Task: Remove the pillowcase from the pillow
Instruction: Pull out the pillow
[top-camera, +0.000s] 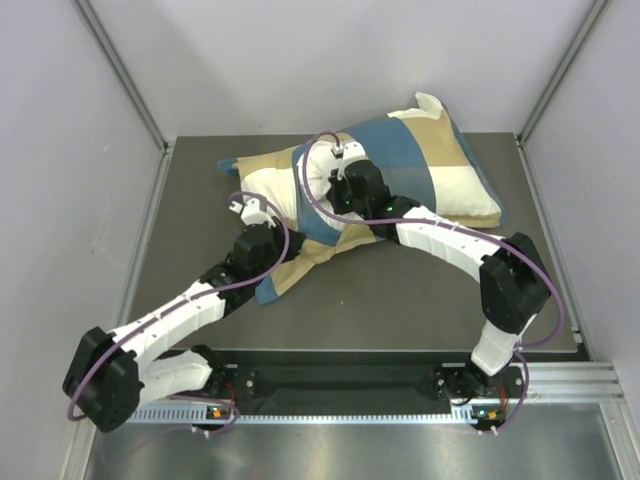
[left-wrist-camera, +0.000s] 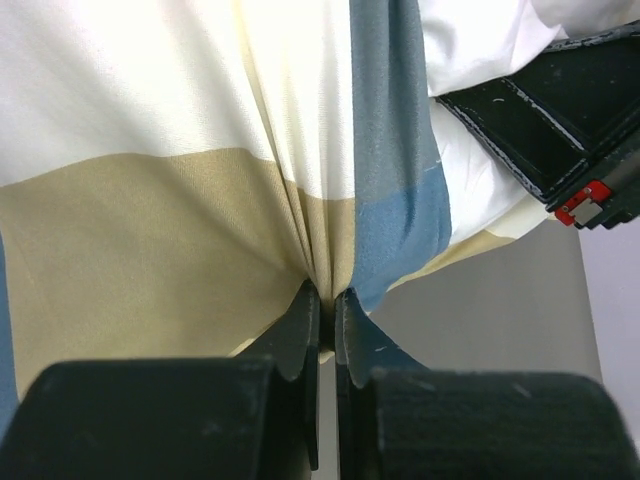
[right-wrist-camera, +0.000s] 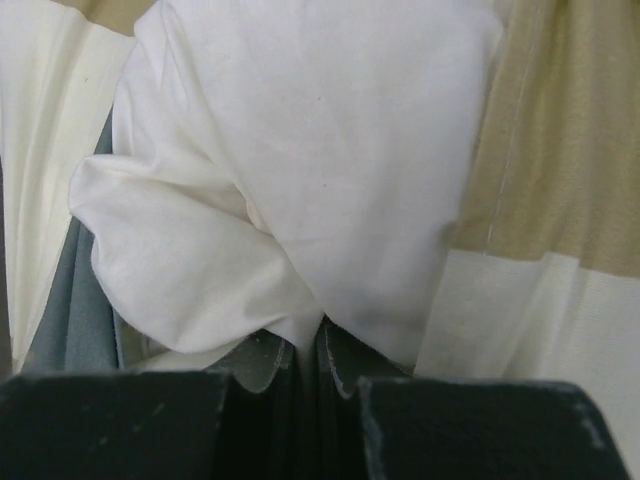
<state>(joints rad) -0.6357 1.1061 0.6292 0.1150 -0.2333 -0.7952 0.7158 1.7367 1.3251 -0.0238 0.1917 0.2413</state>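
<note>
The pillowcase (top-camera: 440, 150) lies on the bench (top-camera: 400, 300) with most of the pillow (right-wrist-camera: 330, 150) inside it; its long way runs from near left to far right; the open mouth is at the near-left end, where both claws are; the left claw (left-wrist-camera: 327, 310) is pressed together on a fold of checked cloth; the right claw (right-wrist-camera: 308, 345) pinches the white pillow poking out; I think the pull must go along that long line.
</note>
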